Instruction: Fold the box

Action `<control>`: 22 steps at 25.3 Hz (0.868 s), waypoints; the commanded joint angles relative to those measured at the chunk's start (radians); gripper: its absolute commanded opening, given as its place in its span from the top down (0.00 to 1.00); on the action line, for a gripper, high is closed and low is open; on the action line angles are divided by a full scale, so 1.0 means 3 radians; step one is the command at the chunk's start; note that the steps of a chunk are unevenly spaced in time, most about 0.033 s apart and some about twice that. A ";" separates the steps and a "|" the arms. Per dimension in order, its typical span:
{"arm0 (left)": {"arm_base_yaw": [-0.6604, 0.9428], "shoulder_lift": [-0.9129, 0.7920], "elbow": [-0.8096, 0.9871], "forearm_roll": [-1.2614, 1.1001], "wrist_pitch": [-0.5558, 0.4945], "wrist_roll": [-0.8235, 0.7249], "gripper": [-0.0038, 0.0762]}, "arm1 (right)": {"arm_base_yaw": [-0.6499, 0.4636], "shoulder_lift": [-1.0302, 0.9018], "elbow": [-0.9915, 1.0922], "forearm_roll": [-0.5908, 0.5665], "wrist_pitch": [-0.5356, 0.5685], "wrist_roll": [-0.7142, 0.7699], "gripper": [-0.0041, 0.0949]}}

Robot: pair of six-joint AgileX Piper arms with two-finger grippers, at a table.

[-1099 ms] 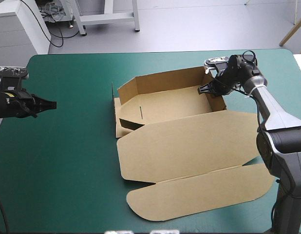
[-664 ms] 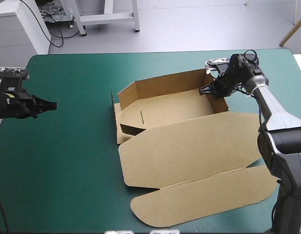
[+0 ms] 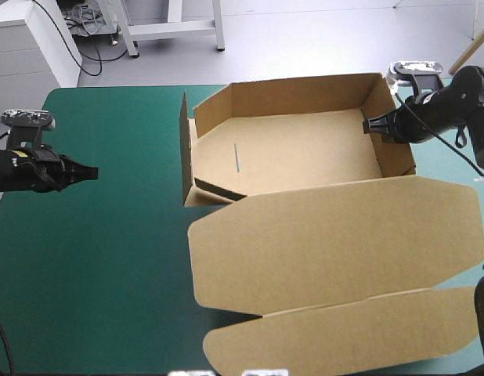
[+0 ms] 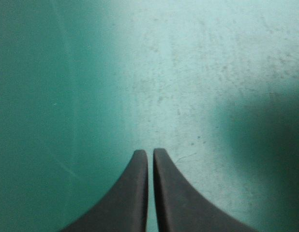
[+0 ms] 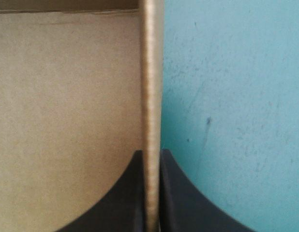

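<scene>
The brown box (image 3: 305, 157) is an open tray with raised walls. Its wide lid (image 3: 336, 243) spreads toward the table's near edge, a rounded flap (image 3: 344, 329) at its end. It now looms larger in the high view, lifted off the table. My right gripper (image 3: 375, 125) is shut on the box's right side wall. In the right wrist view that wall's edge (image 5: 152, 96) runs straight up between the fingers of my right gripper (image 5: 152, 159). My left gripper (image 3: 92, 171) hovers over the table's left side, shut and holding nothing, with only the teal-green cover (image 4: 188, 72) ahead of my left gripper (image 4: 150, 153).
A narrow upright flap (image 3: 184, 149) stands at the box's left end, facing my left gripper. Bare teal-green cover (image 3: 93, 266) lies between the left arm and the box. The lid ends just short of the table's right edge.
My right gripper has raised the box by its right wall and carried it to the right; the whole sheet looks bigger and nearer. The left arm has barely shifted.
</scene>
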 commanded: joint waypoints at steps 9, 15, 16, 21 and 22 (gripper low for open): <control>-0.0220 -0.0091 -0.0068 -0.1448 -0.0075 0.0764 0.16 | -0.0085 -0.0887 0.0261 0.0232 -0.0095 0.0019 0.98; -0.0596 -0.0091 -0.0068 -0.1490 -0.0075 0.0764 0.16 | -0.0085 -0.0973 0.0261 0.0406 -0.0095 0.0048 0.98; -0.0630 -0.0091 -0.0068 -0.1490 -0.0089 0.0764 0.16 | -0.0085 -0.0973 0.0261 0.0431 -0.0095 0.0048 0.98; -0.0646 -0.0091 -0.0068 -0.1653 -0.0121 0.0764 0.16 | -0.0079 -0.0960 0.0302 0.0477 -0.0200 0.0048 0.98; -0.0646 -0.0091 -0.0068 -0.1708 -0.0124 0.0764 0.16 | -0.0079 -0.0960 0.0309 0.0502 -0.0225 0.0048 0.98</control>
